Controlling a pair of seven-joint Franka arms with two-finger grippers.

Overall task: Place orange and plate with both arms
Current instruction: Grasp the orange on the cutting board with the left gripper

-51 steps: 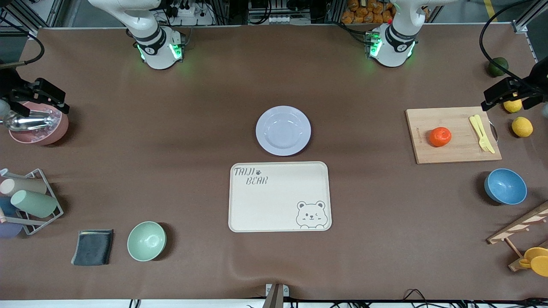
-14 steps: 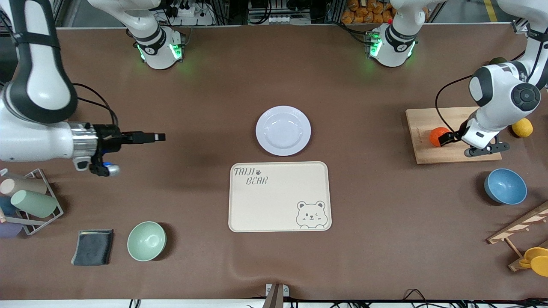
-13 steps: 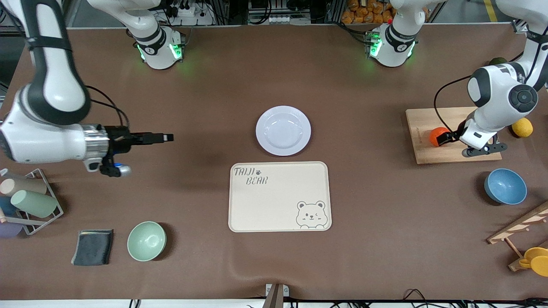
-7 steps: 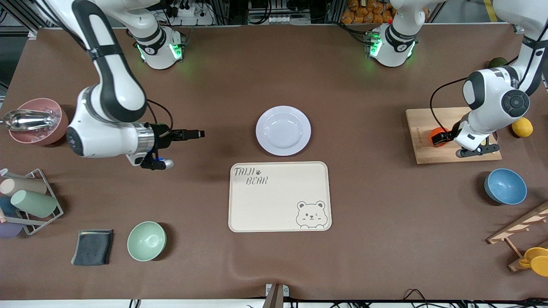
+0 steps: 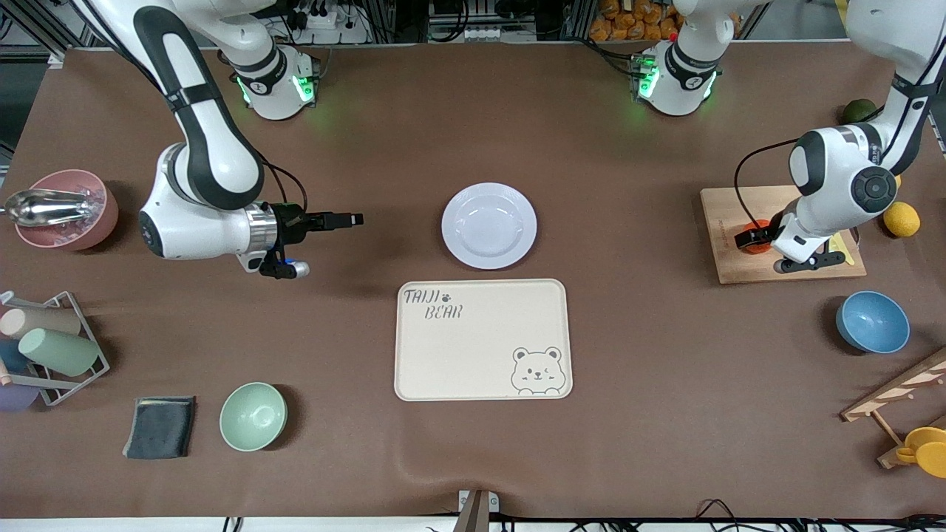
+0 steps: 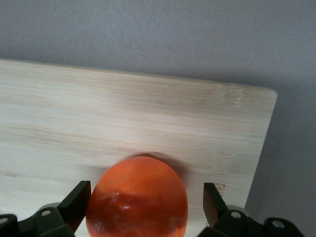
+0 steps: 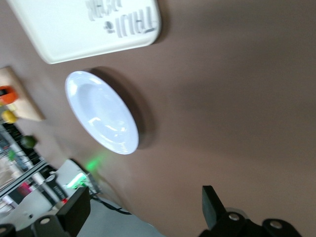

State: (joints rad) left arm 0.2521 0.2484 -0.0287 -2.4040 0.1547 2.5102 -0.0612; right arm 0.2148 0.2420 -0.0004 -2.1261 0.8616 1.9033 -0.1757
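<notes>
Left claw (image 5: 748, 239) has descended, fingers spread either side of the orange (image 6: 137, 196) on the cutting board (image 5: 728, 222), ungripped; right claw (image 5: 347, 219), fingers apart, has advanced toward the plate (image 5: 488, 225) mid-counter, grasps pending.

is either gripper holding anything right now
No. The left gripper is open around the orange without touching it; the right gripper, open, is short of the plate.

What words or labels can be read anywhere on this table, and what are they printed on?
"TAIJI BEAR", with a paw print after TAIJI: on the cream tray, near a winking bear drawing.
A small mark on the wooden cutting board, at its edge toward the plate: too small to read.
Nothing else legible.
</notes>
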